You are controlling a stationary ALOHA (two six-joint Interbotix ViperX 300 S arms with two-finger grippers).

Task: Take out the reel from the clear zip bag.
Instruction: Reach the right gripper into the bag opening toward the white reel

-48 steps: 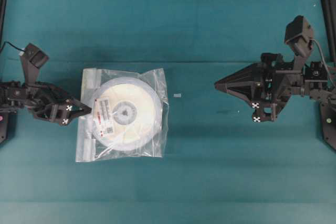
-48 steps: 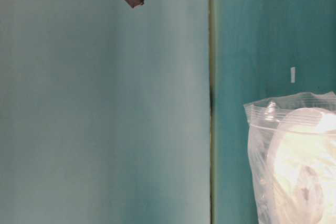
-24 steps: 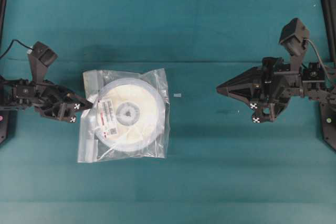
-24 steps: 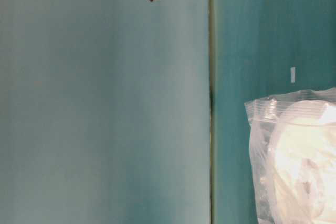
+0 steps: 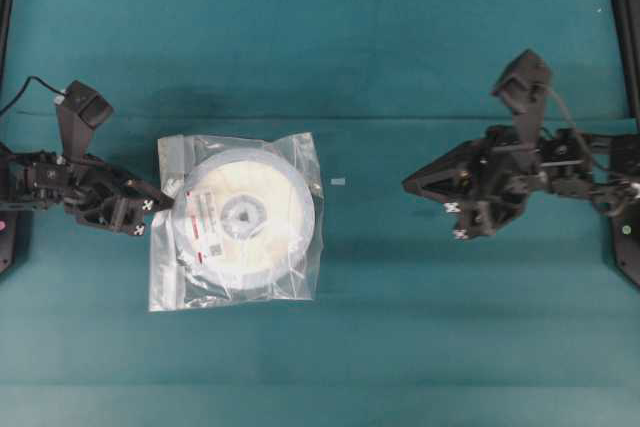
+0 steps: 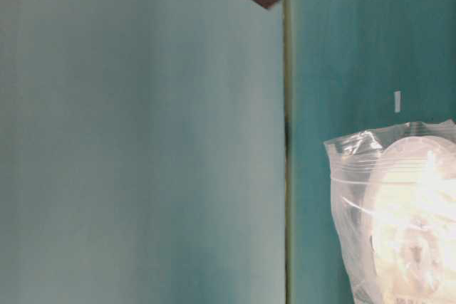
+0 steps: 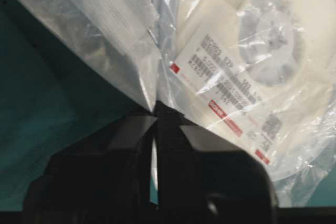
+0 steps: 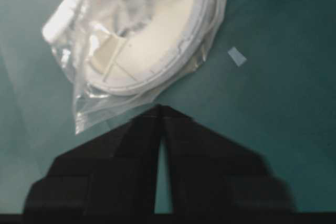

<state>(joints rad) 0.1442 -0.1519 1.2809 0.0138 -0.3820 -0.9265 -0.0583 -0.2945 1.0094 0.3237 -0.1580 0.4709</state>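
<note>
The clear zip bag (image 5: 300, 162) lies flat on the teal table, left of centre, with the reel (image 5: 245, 242) inside it. The reel is a cream disc with a grey hub and a barcode label (image 5: 203, 222). My left gripper (image 5: 168, 205) is at the bag's left edge, shut on a fold of its plastic next to the whitish zip strip (image 7: 123, 3). The left wrist view shows the bag (image 7: 100, 35) pinched at my left gripper (image 7: 156, 107), with the reel (image 7: 236, 14) just beyond. My right gripper (image 5: 405, 185) is shut and empty, well to the right of the bag (image 8: 89, 103).
A small pale scrap of tape (image 5: 338, 182) lies on the table between the bag and my right gripper; it also shows in the right wrist view (image 8: 237, 56). Bare teal tabletop surrounds the bag. Dark frame posts stand at the far left and right edges.
My right arm has swung left and lower, toward the bag. My left gripper stays on the bag's left edge, and the bag has shifted slightly.
</note>
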